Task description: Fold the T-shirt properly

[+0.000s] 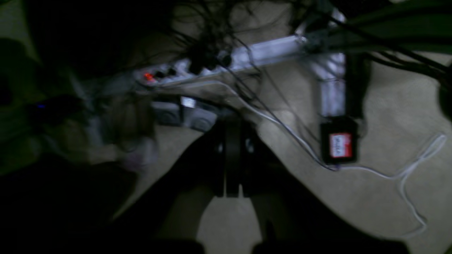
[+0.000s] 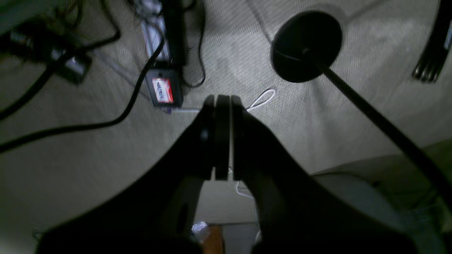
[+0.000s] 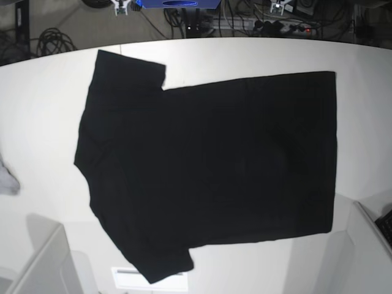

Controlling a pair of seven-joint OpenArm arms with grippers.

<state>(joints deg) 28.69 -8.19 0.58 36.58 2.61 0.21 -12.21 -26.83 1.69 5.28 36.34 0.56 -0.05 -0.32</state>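
The black T-shirt (image 3: 214, 165) lies spread flat on the white table (image 3: 37, 110) in the base view, plain side up. Its sleeves are at the left and its hem at the right. Neither gripper shows in the base view. In the left wrist view my left gripper (image 1: 231, 123) is shut with nothing between its dark fingers, hanging over beige floor. The right wrist view has my right gripper (image 2: 221, 99) shut and empty too, also above the floor and away from the shirt.
A small light-grey cloth (image 3: 7, 180) sits at the table's left edge. White panels fill the lower corners. On the floor lie a power strip (image 1: 197, 68), a red-labelled adapter (image 2: 163, 90), cables and a round black stand base (image 2: 306, 46).
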